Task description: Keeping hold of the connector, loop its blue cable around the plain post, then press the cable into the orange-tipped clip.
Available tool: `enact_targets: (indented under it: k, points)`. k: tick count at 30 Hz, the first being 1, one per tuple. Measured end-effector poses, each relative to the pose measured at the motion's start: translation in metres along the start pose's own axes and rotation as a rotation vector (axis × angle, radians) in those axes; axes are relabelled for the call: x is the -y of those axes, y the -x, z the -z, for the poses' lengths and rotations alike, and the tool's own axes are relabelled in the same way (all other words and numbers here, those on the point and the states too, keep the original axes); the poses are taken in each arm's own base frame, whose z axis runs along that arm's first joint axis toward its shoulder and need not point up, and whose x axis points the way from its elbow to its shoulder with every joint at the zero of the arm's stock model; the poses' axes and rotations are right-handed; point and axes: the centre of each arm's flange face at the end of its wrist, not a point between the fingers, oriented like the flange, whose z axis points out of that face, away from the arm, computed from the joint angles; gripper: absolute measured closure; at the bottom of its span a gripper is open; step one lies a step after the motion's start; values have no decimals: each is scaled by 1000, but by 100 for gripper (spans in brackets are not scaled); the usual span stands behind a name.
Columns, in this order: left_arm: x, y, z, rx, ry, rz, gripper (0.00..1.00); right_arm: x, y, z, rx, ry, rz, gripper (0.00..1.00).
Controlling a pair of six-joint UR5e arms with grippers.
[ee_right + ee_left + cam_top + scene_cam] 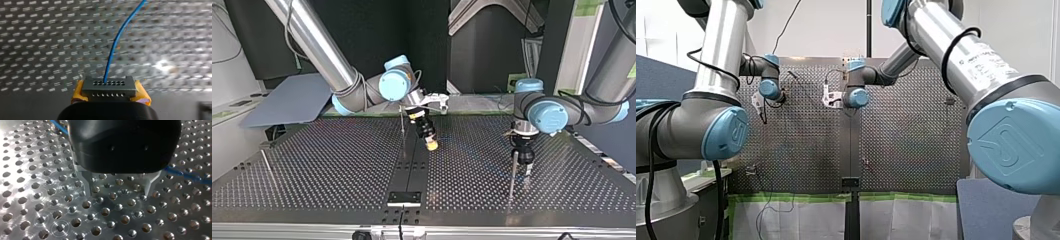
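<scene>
Connector (108, 87) clamped in right gripper (109, 92) fingers, left gripper (117, 191) wide open, empty; keep blue cable (117, 42) taut while looping.

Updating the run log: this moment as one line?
right gripper shut on connector | blue cable runs ahead from it | left gripper open, empty

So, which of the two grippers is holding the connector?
My right gripper, with yellow pads, clamps the grey connector trailing a blue cable; my left gripper stands open, holding nothing.
</scene>
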Motion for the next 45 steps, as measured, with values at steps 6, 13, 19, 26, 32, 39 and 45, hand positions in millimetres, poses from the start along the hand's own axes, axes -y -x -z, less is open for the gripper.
enact_targets:
  k: [6, 13, 19, 26, 32, 39, 45]
  points:
    - [1, -1, 1, -5, 8, 5, 0, 0, 38, 7, 32, 26, -3, 100]
    - [3, -3, 2, -8, 6, 10, 0, 5, 100, 19, 101, 32, 2, 100]
    - [5, -3, 3, -10, 3, 15, 0, 7, 166, 35, 166, 50, -6, 100]
    - [7, -4, 3, -12, 0, 16, 0, 3, 232, 59, 236, 104, -2, 100]
    - [8, -5, 4, -12, -2, 17, 0, -2, 288, 84, 293, 136, -12, 100]
    - [8, -5, 4, -12, -3, 17, 0, -9, 307, 95, 297, 151, -15, 100]
    - [10, -5, 4, -14, -5, 17, 0, -15, 309, 96, 297, 178, -13, 100]
